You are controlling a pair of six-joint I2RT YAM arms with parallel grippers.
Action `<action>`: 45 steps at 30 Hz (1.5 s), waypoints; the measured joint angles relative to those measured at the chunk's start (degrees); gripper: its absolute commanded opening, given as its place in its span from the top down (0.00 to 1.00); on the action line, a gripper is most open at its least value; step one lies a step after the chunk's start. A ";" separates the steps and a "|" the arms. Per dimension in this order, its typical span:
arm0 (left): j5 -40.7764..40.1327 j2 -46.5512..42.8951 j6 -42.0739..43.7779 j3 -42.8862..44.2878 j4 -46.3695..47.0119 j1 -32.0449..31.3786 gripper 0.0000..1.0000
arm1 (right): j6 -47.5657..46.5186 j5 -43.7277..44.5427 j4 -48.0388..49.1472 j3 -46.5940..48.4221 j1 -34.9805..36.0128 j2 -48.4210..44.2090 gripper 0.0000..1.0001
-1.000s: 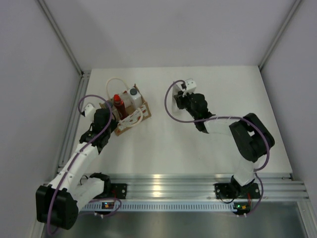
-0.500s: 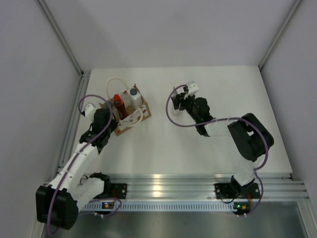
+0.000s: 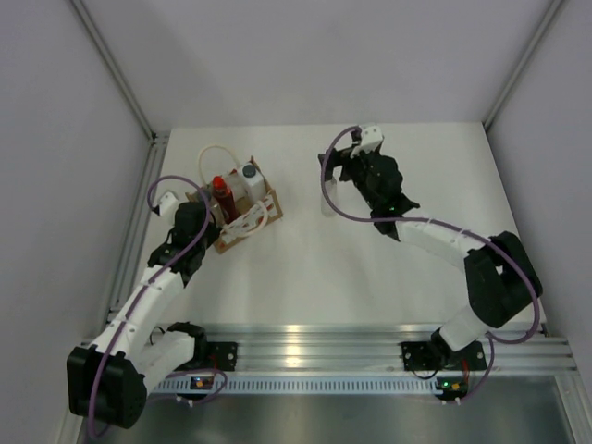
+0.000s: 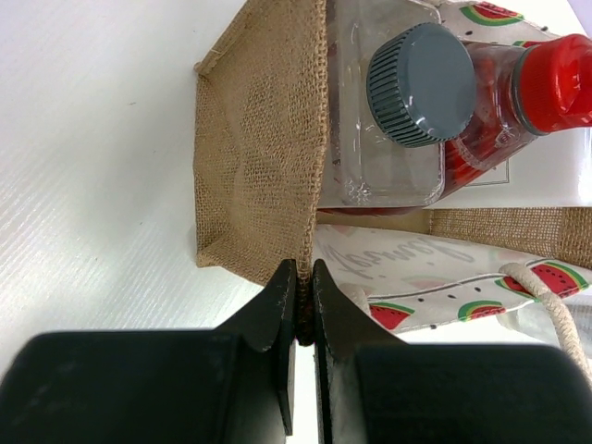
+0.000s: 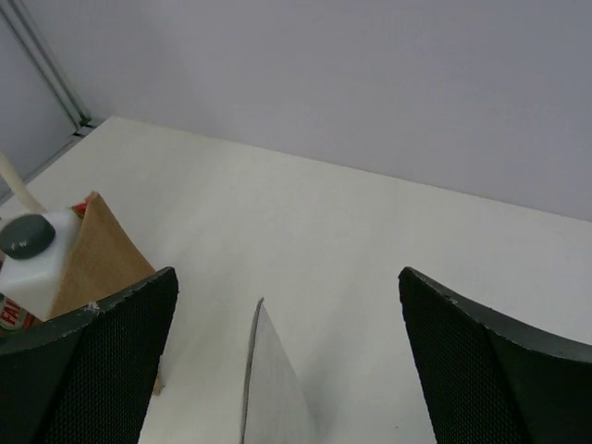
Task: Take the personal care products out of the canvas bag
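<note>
Now the right gripper (image 5: 287, 276) has lifted clear of the white tube (image 5: 271, 388), its fingers spread wide. The tube stands upright on the counter (image 5: 370, 231) just below it, while the left gripper (image 4: 298, 310) stays clamped on the canvas bag (image 4: 259, 157) rim.

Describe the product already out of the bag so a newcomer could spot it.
On the white table, look right of the canvas bag, toward the middle. The white tapered tube stands there alone; the other containers are bunched inside the bag.
</note>
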 measured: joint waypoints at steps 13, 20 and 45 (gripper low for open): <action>3.61 1.86 3.41 4.17 -5.29 0.24 1.00 | 1.55 -5.05 -36.52 42.66 9.86 12.61 0.23; 5.20 3.34 5.62 5.20 -5.66 0.31 1.00 | 2.36 -10.54 -48.76 55.54 12.87 27.71 0.44; 7.34 5.03 7.48 5.95 -5.40 0.35 1.00 | -1.31 -10.78 -54.10 63.87 15.58 37.59 0.47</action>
